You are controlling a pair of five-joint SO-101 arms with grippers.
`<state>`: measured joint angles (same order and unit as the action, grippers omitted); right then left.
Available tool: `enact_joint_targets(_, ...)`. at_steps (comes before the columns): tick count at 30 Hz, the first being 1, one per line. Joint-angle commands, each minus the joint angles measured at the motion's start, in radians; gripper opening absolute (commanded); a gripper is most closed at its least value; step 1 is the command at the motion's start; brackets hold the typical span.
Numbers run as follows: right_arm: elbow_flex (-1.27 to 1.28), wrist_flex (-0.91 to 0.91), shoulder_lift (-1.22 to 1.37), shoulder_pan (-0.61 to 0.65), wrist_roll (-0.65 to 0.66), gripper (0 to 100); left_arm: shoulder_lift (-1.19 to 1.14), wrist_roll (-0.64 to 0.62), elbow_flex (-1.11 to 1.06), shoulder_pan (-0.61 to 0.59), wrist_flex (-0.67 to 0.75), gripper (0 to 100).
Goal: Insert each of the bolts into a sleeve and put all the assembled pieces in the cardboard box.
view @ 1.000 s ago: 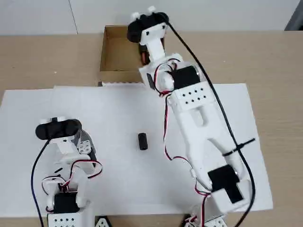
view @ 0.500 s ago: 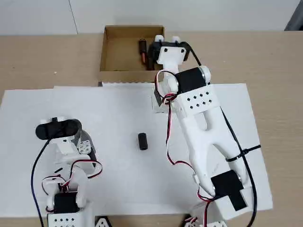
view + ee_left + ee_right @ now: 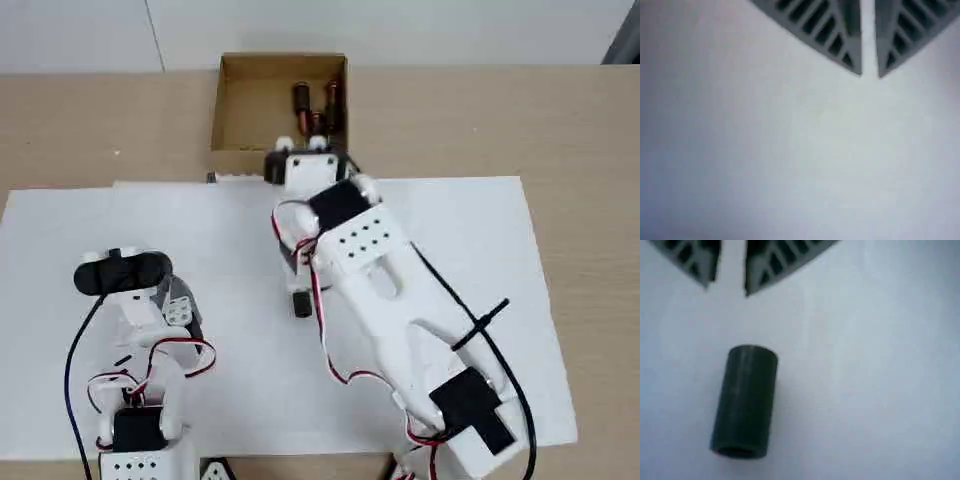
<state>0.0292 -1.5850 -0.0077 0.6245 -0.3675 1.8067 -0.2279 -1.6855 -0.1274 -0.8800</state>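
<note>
A short, dark plastic cylindrical sleeve (image 3: pixel 745 402) lies on its side on a plain white paper-covered surface (image 3: pixel 870 390), its long axis running roughly toward the right gripper (image 3: pixel 726 287). The gripper's grey, ribbed jaws taper to blunt tips with a narrow gap between them and nothing held there. The tips are near one flat end of the sleeve but do not touch it, and a strip of bare white separates the two. The sleeve's smooth, matte wall faces the camera.
</note>
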Motion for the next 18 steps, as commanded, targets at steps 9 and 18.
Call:
enact_joint_targets(9, 0.157, 0.225, -0.039, 0.048, -0.009, 15.4, 0.008, -0.037, 0.004, -0.002, -0.008, 1)
enact_joint_targets(18, 0.239, 0.364, -0.033, 0.079, -0.009, 15.3, 0.008, -0.038, 0.004, -0.002, -0.008, 1)
